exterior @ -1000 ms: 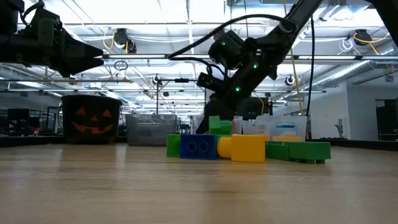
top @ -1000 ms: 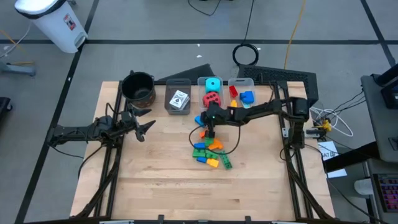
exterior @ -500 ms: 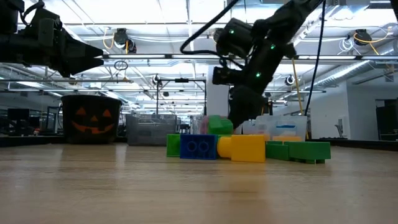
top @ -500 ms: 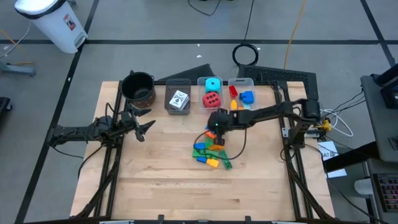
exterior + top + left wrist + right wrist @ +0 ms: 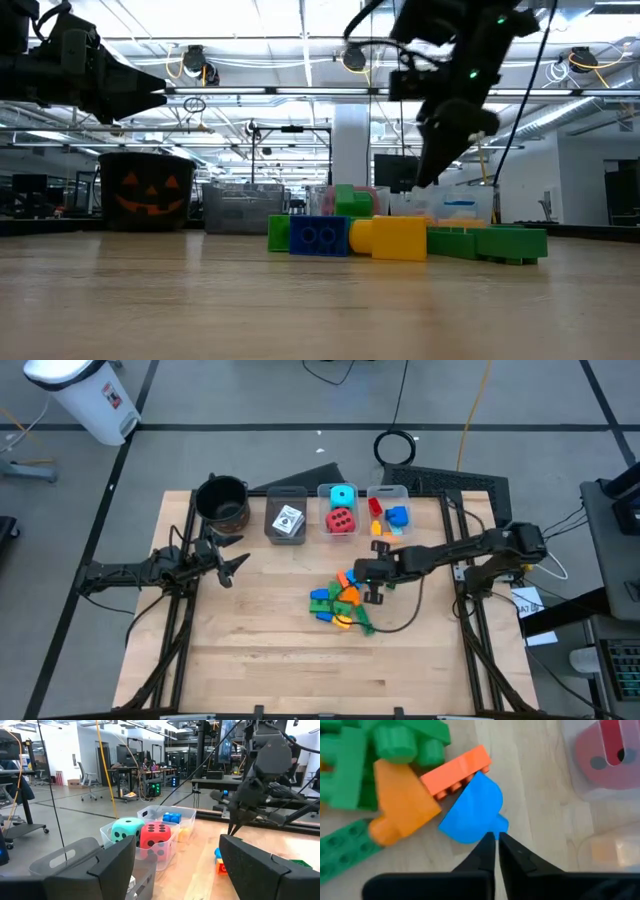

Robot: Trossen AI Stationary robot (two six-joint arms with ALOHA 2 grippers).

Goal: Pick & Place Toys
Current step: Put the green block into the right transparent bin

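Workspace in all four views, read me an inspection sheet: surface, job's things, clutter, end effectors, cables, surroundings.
Surface: wooden table, bare near the front.
Job's things: loose brick pile at centre; red dotted cube and cyan dotted cube share one clear bin; blue brick in the next bin; white cards in the grey bin.
Clutter: black pumpkin pot at the back left.
End effectors: right end effector shut, empty, by the blue rounded brick; left end effector open, waiting at the left.
Cables: black cable hanging in a loop from the right arm, above the table.
Surroundings: white waste bin on the floor.
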